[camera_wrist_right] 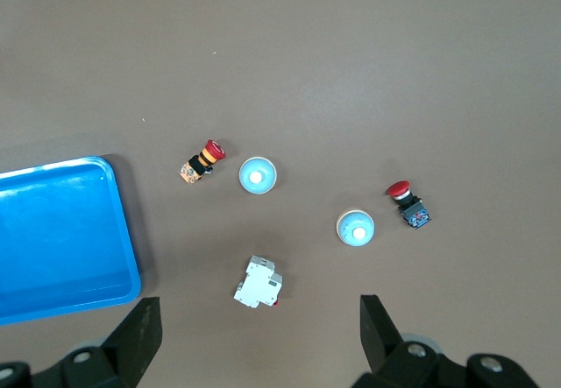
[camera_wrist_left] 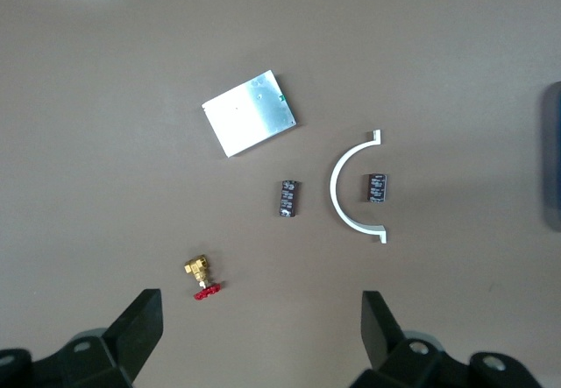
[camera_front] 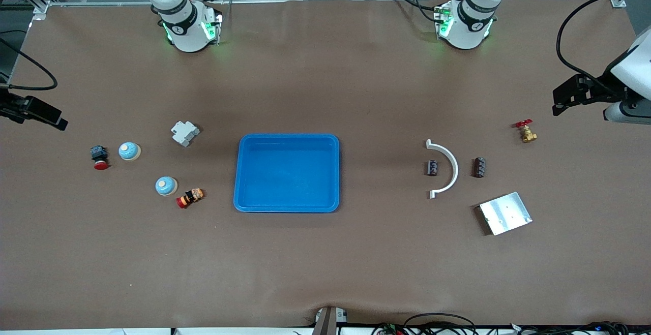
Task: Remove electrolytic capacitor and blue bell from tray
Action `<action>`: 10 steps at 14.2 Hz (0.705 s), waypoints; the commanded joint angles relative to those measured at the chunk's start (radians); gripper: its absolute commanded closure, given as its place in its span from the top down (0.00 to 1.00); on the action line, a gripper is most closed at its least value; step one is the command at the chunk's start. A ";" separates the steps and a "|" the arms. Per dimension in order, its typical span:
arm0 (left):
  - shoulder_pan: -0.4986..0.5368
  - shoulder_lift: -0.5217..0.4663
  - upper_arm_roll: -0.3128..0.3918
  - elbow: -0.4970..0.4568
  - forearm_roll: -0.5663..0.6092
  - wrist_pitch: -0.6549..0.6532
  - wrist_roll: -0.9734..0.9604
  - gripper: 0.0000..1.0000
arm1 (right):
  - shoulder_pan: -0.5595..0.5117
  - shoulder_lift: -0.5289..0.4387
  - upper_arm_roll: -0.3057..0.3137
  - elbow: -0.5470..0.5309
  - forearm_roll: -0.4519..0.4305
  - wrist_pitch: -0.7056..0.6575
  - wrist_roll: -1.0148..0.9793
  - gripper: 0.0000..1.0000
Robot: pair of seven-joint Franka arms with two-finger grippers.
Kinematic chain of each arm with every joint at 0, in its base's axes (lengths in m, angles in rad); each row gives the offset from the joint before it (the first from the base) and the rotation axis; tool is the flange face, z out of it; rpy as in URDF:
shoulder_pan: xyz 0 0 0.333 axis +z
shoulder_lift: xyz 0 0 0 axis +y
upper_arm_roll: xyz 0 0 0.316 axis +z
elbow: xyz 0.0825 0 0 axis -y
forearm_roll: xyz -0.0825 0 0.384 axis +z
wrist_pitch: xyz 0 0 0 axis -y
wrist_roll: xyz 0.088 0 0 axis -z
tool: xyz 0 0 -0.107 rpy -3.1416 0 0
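Note:
Two light-blue bells stand toward the right arm's end of the table, the second nearer the front camera. They also show in the right wrist view. Two dark capacitors lie toward the left arm's end: one inside a white curved piece, the other just outside it. The blue tray sits mid-table. My left gripper hangs open high over the brass valve. Open too, my right gripper hangs high, the bells spread below it.
Near the bells lie a white circuit breaker and two red-capped push buttons. A brass valve with a red handle and a metal plate lie near the capacitors. Cables run along the table edges.

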 commanded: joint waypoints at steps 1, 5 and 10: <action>0.006 0.007 -0.010 0.027 -0.016 -0.023 0.008 1.00 | -0.006 -0.003 0.003 0.012 0.011 -0.011 0.006 1.00; 0.015 0.008 -0.005 0.027 -0.053 -0.023 -0.039 1.00 | -0.005 -0.003 0.005 0.012 0.011 -0.008 0.006 1.00; 0.015 0.007 -0.004 0.025 -0.040 -0.023 -0.035 1.00 | -0.008 -0.003 0.003 0.012 0.011 -0.009 0.006 1.00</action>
